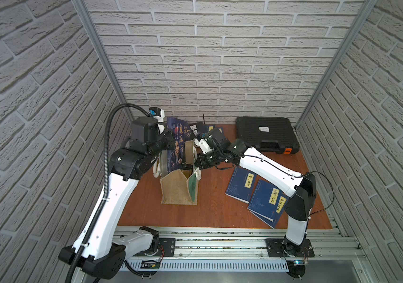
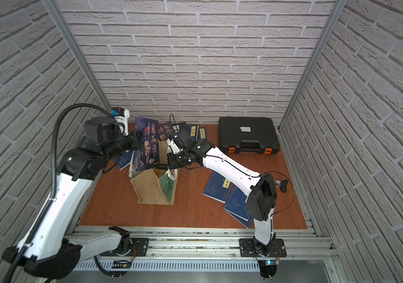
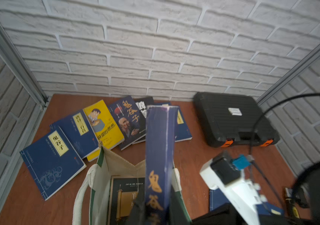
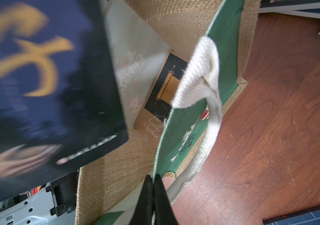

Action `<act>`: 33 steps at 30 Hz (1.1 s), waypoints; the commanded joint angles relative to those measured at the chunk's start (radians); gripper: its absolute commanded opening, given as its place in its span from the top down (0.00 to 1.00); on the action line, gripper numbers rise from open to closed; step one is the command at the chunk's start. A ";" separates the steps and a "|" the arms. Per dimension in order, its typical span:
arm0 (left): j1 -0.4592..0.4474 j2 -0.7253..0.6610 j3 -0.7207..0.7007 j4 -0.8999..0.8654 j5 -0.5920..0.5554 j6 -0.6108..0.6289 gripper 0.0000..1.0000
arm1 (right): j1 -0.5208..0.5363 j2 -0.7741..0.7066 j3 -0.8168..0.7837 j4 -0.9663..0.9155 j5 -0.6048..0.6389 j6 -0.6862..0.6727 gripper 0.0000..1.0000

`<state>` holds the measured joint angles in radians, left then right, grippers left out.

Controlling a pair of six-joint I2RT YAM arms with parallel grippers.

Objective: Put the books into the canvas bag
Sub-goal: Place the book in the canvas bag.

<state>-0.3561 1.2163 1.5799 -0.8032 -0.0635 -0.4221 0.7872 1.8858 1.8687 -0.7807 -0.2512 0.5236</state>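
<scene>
Right wrist view showed our right pincer (image 4: pixel 152 178) pressed together on the green top edge of the canvas bag (image 4: pixel 186 120), holding its mouth open. We saw one dark and tan book (image 4: pixel 165 91) lying deep inside. In both top views the bag stood on the left part of the table (image 1: pixel 141 213). Our left pincer (image 1: pixel 170 142) was clamped on the spine side of a dark blue book with gold letters (image 1: pixel 179 147). It held that book upright, with its low end at the bag's mouth. More navy books (image 1: pixel 264 198) lay flat at the lower right of the frame. Others, with a yellow one (image 3: pixel 102 124) among them, lay by the back wall. We thought the held book was light and a bit bendy, so a firm pinch by its stiff spine seemed right to us. We thought the bag was soft and floppy, so its rim needed holding, or the book's corner could catch on it.
</scene>
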 commanded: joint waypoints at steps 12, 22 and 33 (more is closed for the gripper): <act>0.008 -0.036 -0.026 -0.168 0.108 0.011 1.00 | -0.048 -0.055 0.012 -0.003 -0.005 -0.020 0.94; 0.009 0.035 -0.046 -0.205 0.184 -0.012 1.00 | -0.052 -0.053 0.014 -0.009 -0.026 -0.023 0.94; 0.090 0.185 -0.102 -0.027 0.346 -0.164 1.00 | -0.053 -0.047 0.006 0.005 -0.074 -0.037 0.94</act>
<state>-0.2790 1.3708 1.4845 -0.9367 0.1841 -0.5198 0.7429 1.8793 1.8683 -0.8047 -0.3134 0.5091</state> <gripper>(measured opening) 0.160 0.058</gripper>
